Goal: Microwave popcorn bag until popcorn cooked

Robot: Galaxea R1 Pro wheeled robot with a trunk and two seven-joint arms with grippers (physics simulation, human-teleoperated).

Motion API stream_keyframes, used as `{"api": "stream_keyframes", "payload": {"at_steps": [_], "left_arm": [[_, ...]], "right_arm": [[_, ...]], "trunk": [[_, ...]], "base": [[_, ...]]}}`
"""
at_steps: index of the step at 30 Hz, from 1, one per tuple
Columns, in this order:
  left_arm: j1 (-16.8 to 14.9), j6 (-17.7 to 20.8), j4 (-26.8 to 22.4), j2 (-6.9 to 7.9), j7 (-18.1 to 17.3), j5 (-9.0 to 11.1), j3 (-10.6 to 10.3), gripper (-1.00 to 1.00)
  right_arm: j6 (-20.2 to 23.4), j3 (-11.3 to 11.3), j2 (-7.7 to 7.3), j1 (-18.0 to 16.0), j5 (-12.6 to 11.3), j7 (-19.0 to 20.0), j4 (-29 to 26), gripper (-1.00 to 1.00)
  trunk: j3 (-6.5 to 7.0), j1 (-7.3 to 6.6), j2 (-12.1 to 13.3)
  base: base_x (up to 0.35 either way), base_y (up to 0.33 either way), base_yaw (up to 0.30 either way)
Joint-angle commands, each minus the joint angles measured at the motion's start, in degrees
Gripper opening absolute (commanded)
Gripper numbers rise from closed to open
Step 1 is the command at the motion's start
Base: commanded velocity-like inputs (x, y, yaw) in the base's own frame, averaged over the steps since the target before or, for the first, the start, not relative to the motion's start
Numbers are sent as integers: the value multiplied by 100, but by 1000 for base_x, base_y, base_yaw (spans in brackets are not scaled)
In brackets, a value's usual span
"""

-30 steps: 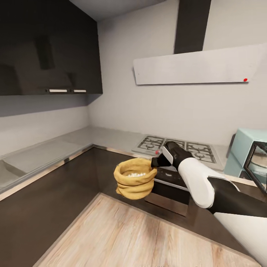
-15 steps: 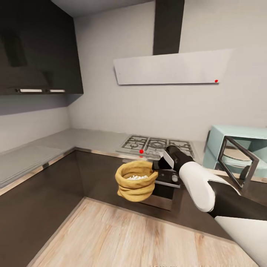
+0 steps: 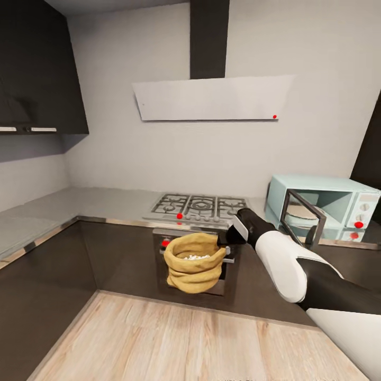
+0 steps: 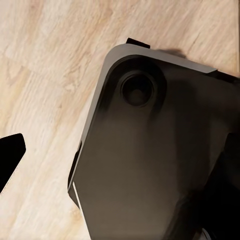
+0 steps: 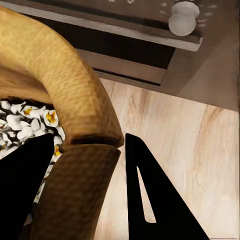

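I pinch the rolled rim of the popcorn bag (image 3: 193, 263) between my right gripper (image 3: 224, 237) fingers (image 5: 150, 200), mouth up so the white kernels stay in, in front of the oven (image 3: 228, 275), left of the open-doored microwave (image 3: 338, 203); my left jaws I cannot judge.

Tan popcorn bag (image 3: 192, 263), pale-blue microwave (image 3: 338, 203)

The right gripper (image 3: 222, 239) pinches the rolled rim of the popcorn bag (image 3: 193, 263), holding it in the air in front of the dark oven (image 3: 230, 275), with white popcorn showing inside. On the countertop (image 3: 100, 203), beside the gas hob (image 3: 198, 206), stands the microwave (image 3: 338, 203) with its door (image 3: 302, 218) swung open.
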Motion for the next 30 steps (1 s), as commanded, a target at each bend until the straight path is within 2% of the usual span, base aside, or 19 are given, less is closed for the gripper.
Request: {"api": "stream_keyframes", "payload": {"at_steps": [1, 6, 15, 22, 30], "left_arm": [[-2, -12, -3, -1, 4, 2, 34, 100], [-2, -9, -3, -1, 4, 4, 33, 100], [-2, -15, -11, -1, 4, -6, 10, 100], [1, -14, -6, -26, 15, 9, 19, 100], [2, -14, -3, -27, 40, 9, 14, 100]], "right_arm": [[30, -39, 9, -3, 62, 29, -9, -100], [29, -39, 17, -3, 62, 46, -14, -100], [30, -39, -4, -3, 72, 48, -15, -100], [37, -37, -14, -3, 75, 31, 19, -100], [279, -31, -90, -3, 84, 15, 19, -100]], "trunk": [[-7, 0, -4], [-7, 0, -4], [-7, 0, -4], [-7, 0, -4], [-7, 0, -4]], "base": [[0, 0, -258], [0, 0, -228], [-17, 7, -10], [-295, 42, 0], [-334, 0, 0]]}}
